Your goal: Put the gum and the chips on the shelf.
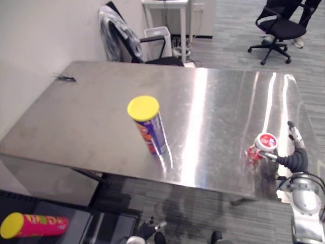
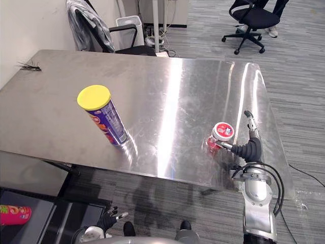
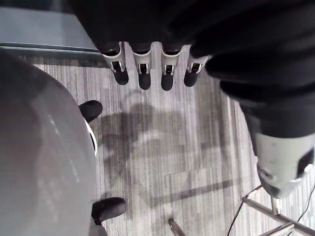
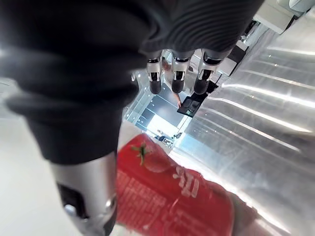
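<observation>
Yellow-lidded blue chips tube (image 1: 151, 128) stands on the steel table (image 1: 86, 107).

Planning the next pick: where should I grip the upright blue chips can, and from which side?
Round the middle of the blue chips can, below its yellow lid. It stands upright, a plain cylinder near the front edge of the table, so a level approach from the robot's side, probably with the left robot hand, suits.

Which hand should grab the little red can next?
The right hand: it is up at the table, open, right beside the little red can. The left hand hangs open below the table's near edge, far from it.
</observation>
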{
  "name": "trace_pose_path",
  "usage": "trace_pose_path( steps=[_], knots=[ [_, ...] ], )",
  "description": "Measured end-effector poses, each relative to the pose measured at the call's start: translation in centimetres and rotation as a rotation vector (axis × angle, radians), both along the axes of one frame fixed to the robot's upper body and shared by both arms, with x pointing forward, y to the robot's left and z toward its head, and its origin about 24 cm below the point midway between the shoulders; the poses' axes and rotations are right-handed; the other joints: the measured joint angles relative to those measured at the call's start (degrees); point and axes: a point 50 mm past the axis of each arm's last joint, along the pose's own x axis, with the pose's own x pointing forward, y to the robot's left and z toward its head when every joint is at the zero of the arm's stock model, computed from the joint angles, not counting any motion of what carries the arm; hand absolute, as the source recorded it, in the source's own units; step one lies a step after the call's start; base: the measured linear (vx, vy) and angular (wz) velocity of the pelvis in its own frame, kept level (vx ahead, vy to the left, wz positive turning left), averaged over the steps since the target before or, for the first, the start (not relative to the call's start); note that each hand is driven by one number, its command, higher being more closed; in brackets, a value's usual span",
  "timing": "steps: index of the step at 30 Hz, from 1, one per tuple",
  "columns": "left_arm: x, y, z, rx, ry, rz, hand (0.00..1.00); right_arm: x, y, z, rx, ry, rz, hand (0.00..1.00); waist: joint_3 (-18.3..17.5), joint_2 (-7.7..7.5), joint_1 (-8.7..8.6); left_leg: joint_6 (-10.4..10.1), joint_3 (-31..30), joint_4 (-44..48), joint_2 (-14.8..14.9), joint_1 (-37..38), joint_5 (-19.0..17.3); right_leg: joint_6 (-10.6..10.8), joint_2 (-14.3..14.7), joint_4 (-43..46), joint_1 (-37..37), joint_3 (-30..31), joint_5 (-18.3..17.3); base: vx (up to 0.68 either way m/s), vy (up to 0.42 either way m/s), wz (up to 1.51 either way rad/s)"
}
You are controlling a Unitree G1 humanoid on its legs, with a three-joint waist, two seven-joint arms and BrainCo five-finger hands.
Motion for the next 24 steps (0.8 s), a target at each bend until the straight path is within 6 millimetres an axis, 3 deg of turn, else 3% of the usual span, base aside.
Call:
trace_pose_path(
  steps=[10, 11, 24],
  knots=[
    [0.4, 0.0, 0.2, -0.013, -0.019, 0.024, 0.0, 1.1, 1.2, 0.2, 0.013, -0.01, 0.059, 0.0, 1.08, -0.15, 0.73, 0.02, -0.38, 0.02, -0.09, -1.39, 0.02, 0.0, -0.04, -0.07, -1.06, -0.34, 0.0, 0.01, 0.0, 0.01],
    [0.5, 0.0, 0.2, -0.012, -0.024, 0.024, 0.0, 1.3, 1.3, 0.1, 0.017, -0.008, 0.065, 1.0, 1.37, -0.22, 0.73, 0.02, -0.46, 0.03, -0.08, -1.48, 0.02, 0.0, -0.03, -0.09, -1.08, -0.44, 0.0, 0.0, 0.0, 0.0],
    [1.1, 0.1, 0.4, -0.011, -0.04, 0.026, 0.0, 2.3, 2.8, 0.2, 0.056, -0.019, 0.148, 1.0, 2.96, -0.53, 0.83, 0.01, -0.76, -0.01, -0.09, -1.79, 0.01, -0.01, -0.03, -0.21, -1.12, -0.77, -0.01, 0.01, -0.001, 0.01]
  ],
)
